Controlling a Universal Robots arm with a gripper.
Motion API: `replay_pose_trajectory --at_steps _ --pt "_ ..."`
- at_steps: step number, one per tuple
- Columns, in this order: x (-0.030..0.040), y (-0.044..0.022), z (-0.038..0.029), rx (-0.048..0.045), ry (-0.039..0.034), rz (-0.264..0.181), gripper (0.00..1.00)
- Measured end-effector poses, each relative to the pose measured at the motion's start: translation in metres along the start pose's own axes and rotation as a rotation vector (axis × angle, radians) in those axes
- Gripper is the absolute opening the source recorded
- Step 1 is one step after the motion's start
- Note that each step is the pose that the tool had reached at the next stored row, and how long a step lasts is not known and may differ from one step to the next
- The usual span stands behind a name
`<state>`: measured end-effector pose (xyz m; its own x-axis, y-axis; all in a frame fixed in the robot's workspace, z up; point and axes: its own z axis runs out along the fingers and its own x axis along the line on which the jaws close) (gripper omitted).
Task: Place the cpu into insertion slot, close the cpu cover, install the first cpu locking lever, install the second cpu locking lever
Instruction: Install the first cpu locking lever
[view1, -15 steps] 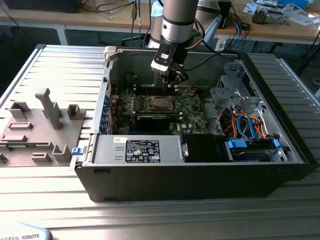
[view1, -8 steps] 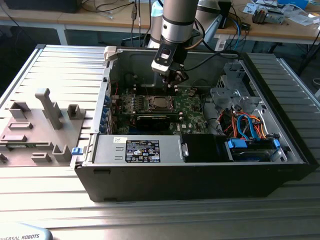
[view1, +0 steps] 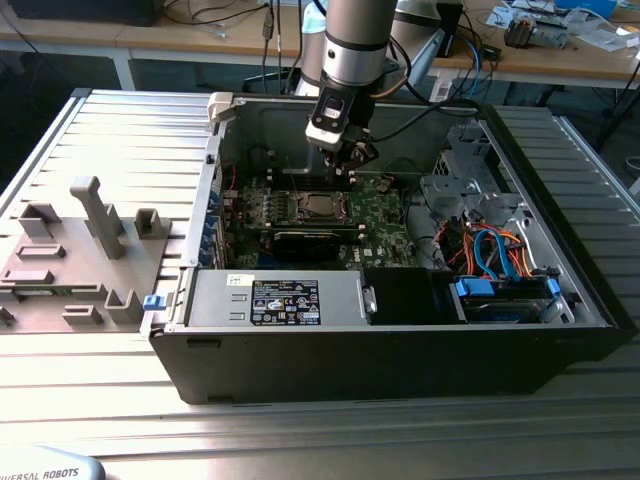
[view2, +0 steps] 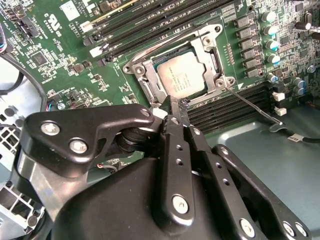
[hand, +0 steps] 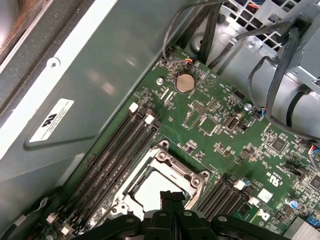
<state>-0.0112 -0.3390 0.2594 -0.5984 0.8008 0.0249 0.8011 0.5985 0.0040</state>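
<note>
Both wrist views put the cpu (view2: 182, 75) already seated in the insertion slot (view2: 134, 67), w/ the cpu cover (view2: 214, 50) lying flat over it as a silvery frame round the chip's grey top. The gripper (view2: 172, 104) has its two fingers pressed together w/ nothing between them, tips just beside the socket's near edge; whether they touch the frame I can't quite tell. Handling, as I judge it: the chip is light, stiff and fragile underneath, so edges only, never the face. The cover is thin sprung metal, best pushed on its flat rim. A thin wire locking lever (view2: 250, 106) juts out from the socket corner, prob. springy and slick, so it wants pressing near its free hooked end. That lever is plain in the second wrist view, whereas the first wrist view gives the far part of the green board (hand: 225, 145) w/ a coin cell (hand: 184, 83). The exterior view adds the whole open computer case (view1: 400, 350) and the arm reaching in from above
</note>
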Motion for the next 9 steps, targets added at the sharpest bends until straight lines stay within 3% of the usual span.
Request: replay_pose_trajectory --at_steps 9 --pt "0.0000 0.0000 0.0000 0.0004 0.0001 -0.014 0.11"
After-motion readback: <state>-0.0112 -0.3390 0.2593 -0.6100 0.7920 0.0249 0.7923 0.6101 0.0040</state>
